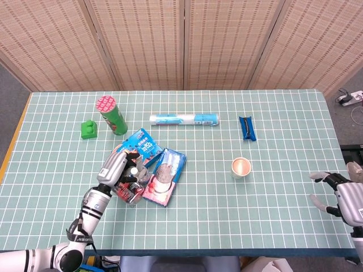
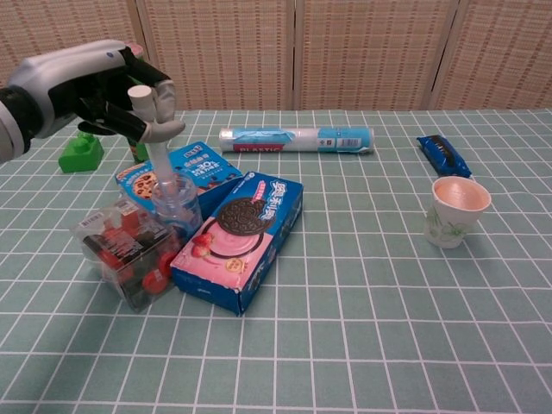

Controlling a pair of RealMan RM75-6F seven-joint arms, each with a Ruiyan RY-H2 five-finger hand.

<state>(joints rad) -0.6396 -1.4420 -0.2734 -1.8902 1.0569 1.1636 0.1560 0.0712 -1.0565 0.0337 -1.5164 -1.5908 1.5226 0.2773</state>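
- Chest view: left hand (image 2: 103,82) grips the white-capped top (image 2: 148,108) of a long clear tube in a clear cup, fingers curled around the tube just below its cap.
- The tube rises nearly upright out of the clear cup; whether it is partly lifted out is hard to tell from here.
- The clear cup stands on the table (image 2: 362,345), touching a clear box of red candies (image 2: 125,248) on its left and a pink cookie box (image 2: 241,237) on its right, with a blue cookie pack (image 2: 185,168) just behind it.
- Head view: right hand (image 1: 340,195) sits at the table's far right edge, fingers spread, holding nothing.
- A paper cup (image 2: 454,210) stands upright, well apart to the right of the cluster.
- Back row: green block (image 2: 82,153), green can (image 1: 112,116) with a pink lid, long blue-and-white tube (image 2: 297,139) lying flat, small blue snack pack (image 2: 442,154).
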